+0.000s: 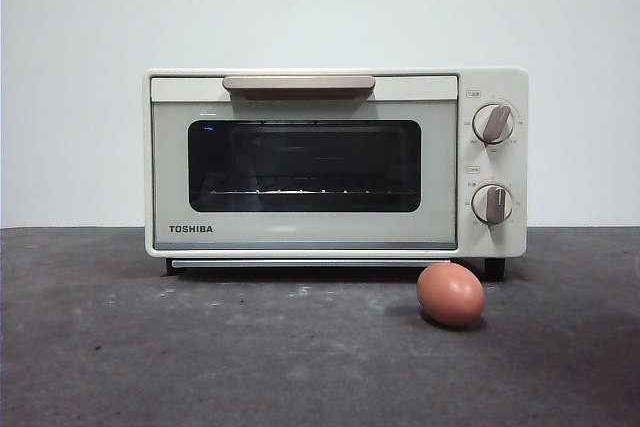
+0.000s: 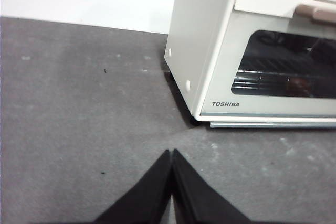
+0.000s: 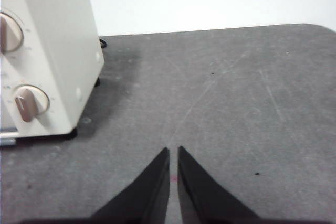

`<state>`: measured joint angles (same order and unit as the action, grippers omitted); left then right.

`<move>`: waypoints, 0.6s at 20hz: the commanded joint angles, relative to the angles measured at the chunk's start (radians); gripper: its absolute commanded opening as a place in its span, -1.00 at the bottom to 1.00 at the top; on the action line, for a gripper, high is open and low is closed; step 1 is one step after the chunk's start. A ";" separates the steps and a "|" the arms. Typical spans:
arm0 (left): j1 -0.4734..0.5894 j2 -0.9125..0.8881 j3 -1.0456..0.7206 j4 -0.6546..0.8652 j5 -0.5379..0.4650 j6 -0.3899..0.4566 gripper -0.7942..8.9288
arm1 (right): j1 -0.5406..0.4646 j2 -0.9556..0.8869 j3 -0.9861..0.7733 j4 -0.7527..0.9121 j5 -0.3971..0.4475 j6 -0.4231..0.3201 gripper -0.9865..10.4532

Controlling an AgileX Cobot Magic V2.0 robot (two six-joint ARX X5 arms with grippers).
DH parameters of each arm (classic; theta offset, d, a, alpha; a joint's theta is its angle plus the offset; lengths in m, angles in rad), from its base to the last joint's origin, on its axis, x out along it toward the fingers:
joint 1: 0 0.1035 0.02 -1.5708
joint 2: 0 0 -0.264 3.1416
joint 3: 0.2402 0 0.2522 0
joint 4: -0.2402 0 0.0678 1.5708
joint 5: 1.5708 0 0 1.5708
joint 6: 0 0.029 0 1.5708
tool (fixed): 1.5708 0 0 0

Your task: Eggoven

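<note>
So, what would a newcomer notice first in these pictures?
First, the cream TOSHIBA toaster oven standing at the back of the dark table, its door closed. Next, the brown egg lying on the table in front of the oven, a little left of its two knobs.

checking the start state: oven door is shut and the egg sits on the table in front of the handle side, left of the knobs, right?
Yes. The oven door is shut, and the front view shows the egg in front of the door's right end, a little left of the knobs.
</note>
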<state>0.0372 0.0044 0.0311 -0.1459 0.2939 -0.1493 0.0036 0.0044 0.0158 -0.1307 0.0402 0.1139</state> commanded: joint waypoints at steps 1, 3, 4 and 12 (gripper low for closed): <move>0.003 -0.001 -0.027 0.011 0.001 -0.114 -0.82 | -0.001 -0.001 -0.003 0.031 -0.017 0.058 -0.82; 0.003 -0.001 -0.025 0.013 0.001 -0.168 -0.82 | -0.001 -0.001 -0.001 0.033 -0.023 0.093 -0.82; 0.003 -0.001 -0.024 0.013 0.001 -0.208 -0.82 | -0.001 -0.001 0.002 0.032 -0.031 0.122 -0.82; 0.002 0.004 0.075 -0.043 0.040 -0.420 -0.82 | -0.001 0.001 0.160 -0.073 -0.119 0.252 -0.82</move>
<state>0.0372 0.0078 0.0673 -0.2016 0.3222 -0.5152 0.0036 0.0063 0.1425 -0.2062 -0.0765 0.3328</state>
